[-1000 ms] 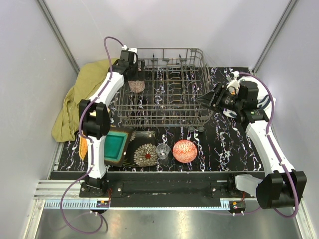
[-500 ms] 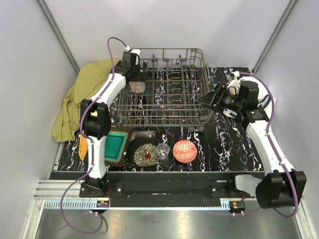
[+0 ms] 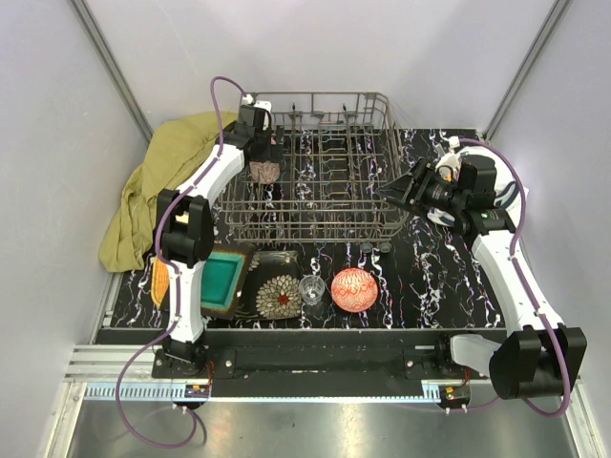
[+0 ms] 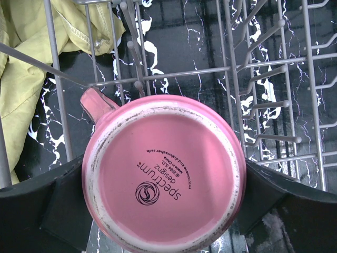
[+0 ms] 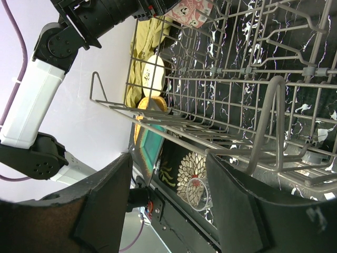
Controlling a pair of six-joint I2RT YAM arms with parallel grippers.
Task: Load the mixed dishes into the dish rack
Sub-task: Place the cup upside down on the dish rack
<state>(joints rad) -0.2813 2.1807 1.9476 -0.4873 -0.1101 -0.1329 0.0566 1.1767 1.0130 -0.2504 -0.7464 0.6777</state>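
My left gripper is shut on the pink cup and holds it bottom-up over the far left corner of the grey wire dish rack. In the left wrist view the cup's base fills the space between the dark fingers, above the rack's tines. My right gripper is open and empty at the rack's right side. On the table in front of the rack lie a teal square plate, dark floral plates, a clear glass and a red bowl.
An olive-yellow cloth lies left of the rack. An orange plate edge shows beside the left arm. A white cloth lies under the right arm. Grey walls enclose the table.
My left gripper has come down slightly with the pink cup still in it. The right arm has not moved.
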